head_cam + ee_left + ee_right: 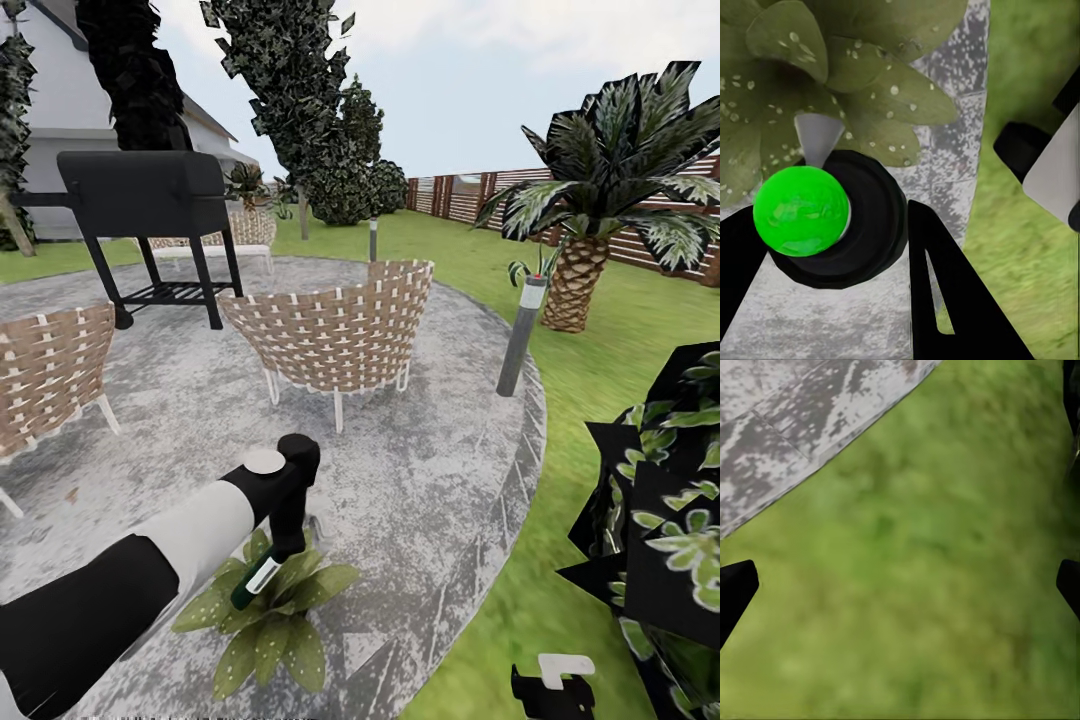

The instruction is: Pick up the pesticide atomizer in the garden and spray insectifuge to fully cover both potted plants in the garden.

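Backyard garden: lawn [590, 380]; patio [420, 480]; grill [150, 200]; wicker chairs [335, 335]

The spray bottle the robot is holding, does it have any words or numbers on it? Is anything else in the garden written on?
No words or numbers can be read anywhere.
The pesticide atomizer in the left gripper: a pale label with no readable words, and a plain bright green ball on its dark end.
The grill: plain black, no brand in sight.
The bollard light: plain grey, no sign.
The wicker chair: no tag.
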Robot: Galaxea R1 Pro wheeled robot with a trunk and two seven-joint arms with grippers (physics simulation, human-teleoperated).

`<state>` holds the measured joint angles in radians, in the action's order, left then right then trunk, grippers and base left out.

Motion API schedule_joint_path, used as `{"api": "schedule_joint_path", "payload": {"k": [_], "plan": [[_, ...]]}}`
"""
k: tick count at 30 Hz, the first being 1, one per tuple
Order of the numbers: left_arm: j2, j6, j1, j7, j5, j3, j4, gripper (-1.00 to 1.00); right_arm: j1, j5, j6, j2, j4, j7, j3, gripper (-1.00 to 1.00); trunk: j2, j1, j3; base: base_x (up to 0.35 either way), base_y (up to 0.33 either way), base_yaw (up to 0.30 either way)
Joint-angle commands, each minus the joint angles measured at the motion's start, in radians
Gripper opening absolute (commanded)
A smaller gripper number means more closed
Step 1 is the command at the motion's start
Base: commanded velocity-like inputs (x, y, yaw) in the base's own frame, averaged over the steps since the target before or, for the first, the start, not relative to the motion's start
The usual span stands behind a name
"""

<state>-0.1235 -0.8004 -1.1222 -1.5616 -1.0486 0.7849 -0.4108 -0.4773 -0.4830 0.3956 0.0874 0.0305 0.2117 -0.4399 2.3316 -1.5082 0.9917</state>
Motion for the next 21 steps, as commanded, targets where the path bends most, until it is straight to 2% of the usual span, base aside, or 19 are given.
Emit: {"api": "schedule_joint_path", "payload": {"k": [1,4,11,18,21], "plan": [[-0.003,-0.011,-0.001,-0.009,-0.007,0.002,-0.001,-1.00,-0.001,-0.011,0.003,0.000,-0.001,0.005,-0.006,1.00,0.000,0.000,0.001,0.000,0.000,0.259],[-0.013,-0.011,-0.001,-0.009,-0.008,0.002,0.000,-1.00,0.000,-0.011,0.003,0.001,-0.001,0.005,-0.006,1.00,0.000,0.000,0.001,0.000,0.000,0.204],[-0.013,-0.010,-0.001,-0.009,-0.008,0.002,0.000,-1.00,0.000,-0.010,0.003,0.002,-0.001,0.005,-0.006,1.00,0.000,0.000,0.001,-0.032,-0.020,0.021],[-0.010,-0.011,-0.001,-0.009,-0.010,0.001,0.001,-1.00,-0.001,-0.010,0.003,0.001,-0.002,0.005,-0.006,1.00,0.000,0.000,0.001,-0.277,-0.073,0.003],[-0.008,-0.011,-0.001,-0.009,-0.009,0.001,0.001,-1.00,-0.001,-0.010,0.003,0.000,-0.002,0.005,-0.006,1.00,0.000,0.000,0.001,-0.337,-0.002,0.182]]}}
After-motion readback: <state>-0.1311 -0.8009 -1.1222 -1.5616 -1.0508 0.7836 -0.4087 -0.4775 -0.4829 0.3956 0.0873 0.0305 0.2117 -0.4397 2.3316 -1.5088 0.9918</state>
